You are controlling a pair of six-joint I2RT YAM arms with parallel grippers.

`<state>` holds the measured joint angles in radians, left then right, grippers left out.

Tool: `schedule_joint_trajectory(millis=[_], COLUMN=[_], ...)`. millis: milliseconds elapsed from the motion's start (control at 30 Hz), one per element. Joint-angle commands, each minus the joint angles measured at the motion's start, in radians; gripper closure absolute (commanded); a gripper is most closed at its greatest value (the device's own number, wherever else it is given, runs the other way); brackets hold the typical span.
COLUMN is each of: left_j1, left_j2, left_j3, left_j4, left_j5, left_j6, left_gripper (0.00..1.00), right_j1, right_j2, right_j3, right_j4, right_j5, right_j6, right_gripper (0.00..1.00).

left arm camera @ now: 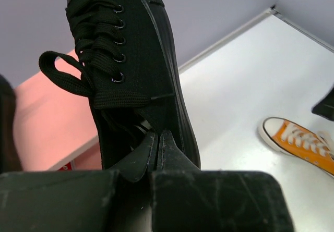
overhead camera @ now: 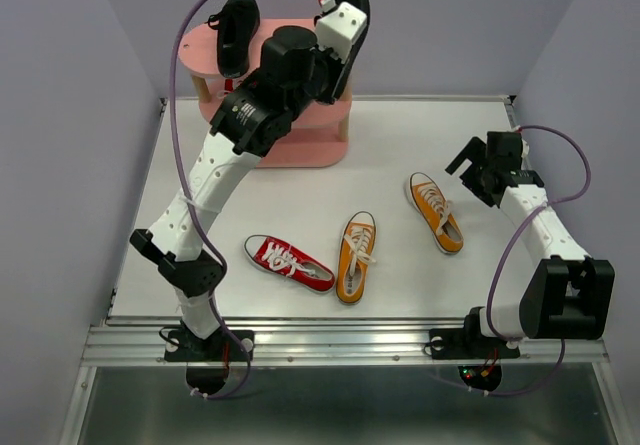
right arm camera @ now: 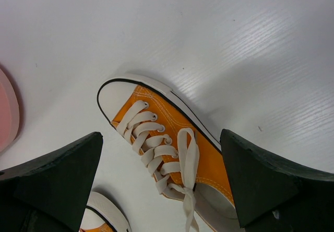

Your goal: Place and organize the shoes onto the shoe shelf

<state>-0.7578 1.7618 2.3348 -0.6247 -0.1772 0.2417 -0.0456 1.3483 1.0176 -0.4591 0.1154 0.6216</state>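
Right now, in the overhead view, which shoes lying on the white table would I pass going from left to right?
red shoe → near orange shoe → far orange shoe

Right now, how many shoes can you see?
5. One black shoe lies on the shelf top; another black shoe is in the left gripper; a red shoe and two orange shoes lie on the table. More may be hidden behind the left arm.
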Motion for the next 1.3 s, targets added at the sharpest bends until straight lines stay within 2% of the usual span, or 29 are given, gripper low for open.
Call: schedule_joint_trajectory(millis=[0,433,967,1100,1133,1200,1233,1267], left_j1=[0.084,0.193,0.207,0.209,0.209,0.207,0.207,0.207], left_j2=[-0.004,0.059,0.1,0.11,0.108,0.094,0.09,0.087], left_j3=[0.096,0.09,0.067,0.072,0.063,0.037,0.022,0.006], left_j4=[0.16,0.217,0.223,0.226,0.233,0.273,0.287,0.302], left_j5=[-0.033,-0.068,-0.107,-0.125,-0.134,-0.137,-0.14,-0.14], left_j6=[-0.016,-0.054,-0.062,-0.067,-0.07,-0.067,-0.068,-0.068], left_gripper=[1.0,1.0,1.0,0.78,0.66,0.6,0.53,0.52], right_j1=[0.001,0.001,0.001,0.001,0.001,0.001,0.001,0.001], right_j2=[-0.026,-0.035,-0.041,-0.048,-0.049,-0.052,-0.052,-0.055], right_j3=[-0.001,-0.007,-0.007,-0.008,-0.01,-0.01,-0.01,-0.01], right_j4=[0.037,0.037,0.037,0.037,0.037,0.036,0.036,0.036], right_j5=[-0.016,-0.019,-0.026,-0.025,-0.023,-0.022,-0.022,-0.022], right_j6=[-0.006,-0.005,0.0,0.0,0.0,-0.002,-0.002,-0.002], right_gripper=[0.0,0.0,0.0,0.0,0.0,0.0,0.0,0.0])
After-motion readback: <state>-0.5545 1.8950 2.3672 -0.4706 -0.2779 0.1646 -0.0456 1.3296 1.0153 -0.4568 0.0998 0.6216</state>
